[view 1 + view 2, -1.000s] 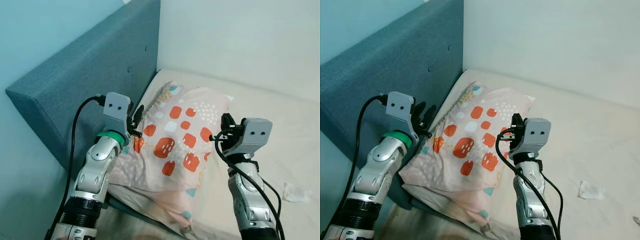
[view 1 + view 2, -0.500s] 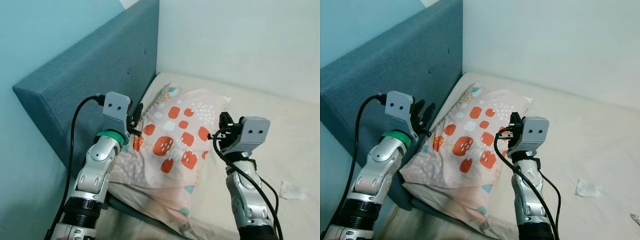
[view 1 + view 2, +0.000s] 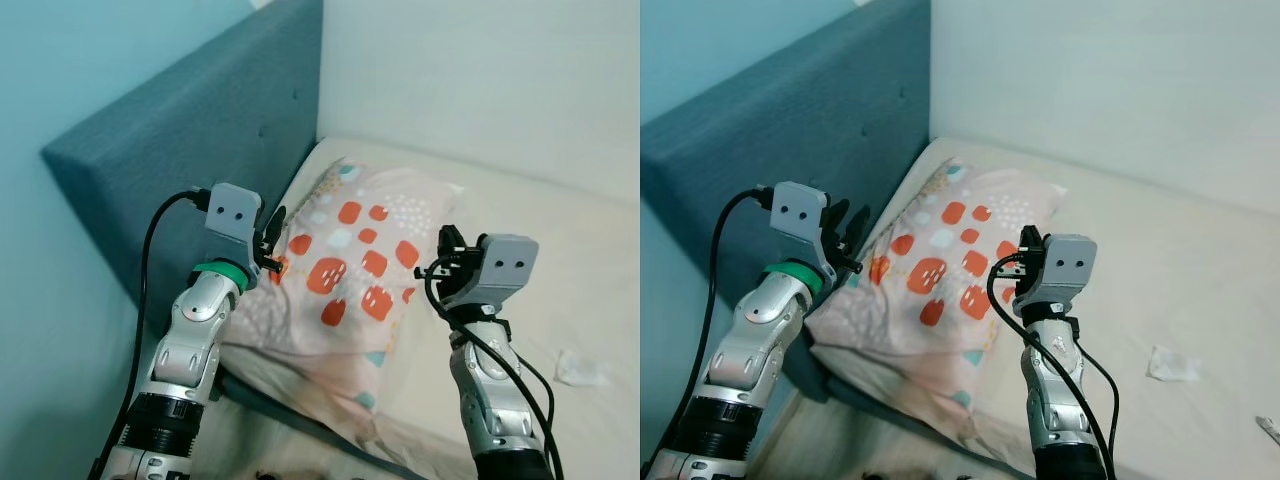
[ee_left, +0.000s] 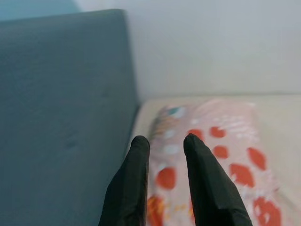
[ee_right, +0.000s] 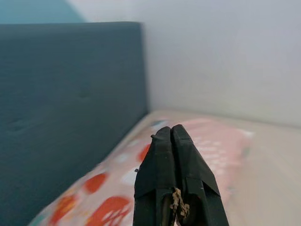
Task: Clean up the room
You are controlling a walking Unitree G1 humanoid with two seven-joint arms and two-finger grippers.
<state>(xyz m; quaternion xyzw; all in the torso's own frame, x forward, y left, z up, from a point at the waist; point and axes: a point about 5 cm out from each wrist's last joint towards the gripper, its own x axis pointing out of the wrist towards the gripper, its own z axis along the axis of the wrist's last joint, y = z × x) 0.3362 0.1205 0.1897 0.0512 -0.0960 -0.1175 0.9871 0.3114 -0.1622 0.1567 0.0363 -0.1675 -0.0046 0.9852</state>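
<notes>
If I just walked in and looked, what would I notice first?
Probably the pillow with orange patches, lying on the cream mattress right against the blue padded headboard. Next, the two silver arms raised over it: the left end effector with its fingers apart near the pillow's headboard side, the right end effector pressed shut at the pillow's other edge. A small crumpled white scrap lies on the mattress to the right.

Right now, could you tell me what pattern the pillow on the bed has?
Pale pink pillow with orange-red blocks, white dots and teal accents; the left eye view shows it best.
</notes>
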